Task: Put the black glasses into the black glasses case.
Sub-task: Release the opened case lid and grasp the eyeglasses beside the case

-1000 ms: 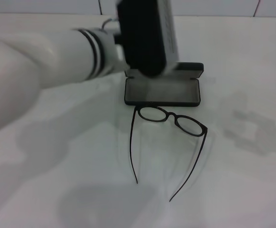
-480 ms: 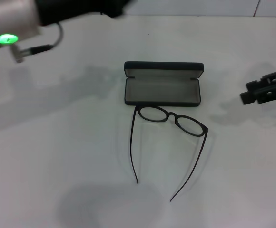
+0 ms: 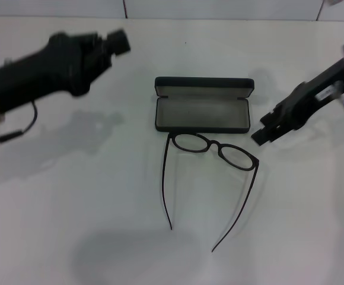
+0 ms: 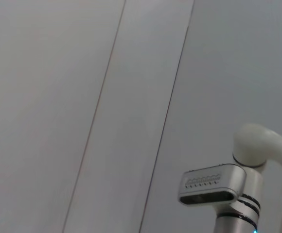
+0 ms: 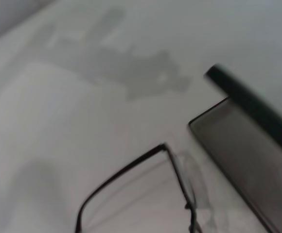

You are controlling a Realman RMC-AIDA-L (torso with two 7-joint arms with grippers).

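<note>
Centre of the head view: case lies open on the bench, grey lining up, ready to receive. Glasses rest just below it, thin black frame, temples unfolded toward lower frame. My right gripper hangs at right, near the frame; left gripper upper left. Opening of either: cannot tell.

Left hand is showing as a chunky matte-black housing with a thin black cable trailing beneath. Right hand is appearing black and blocky, carrying a small white label, joining a white forearm. Left wrist view is showing a white-and-silver arm segment with black bands.
</note>
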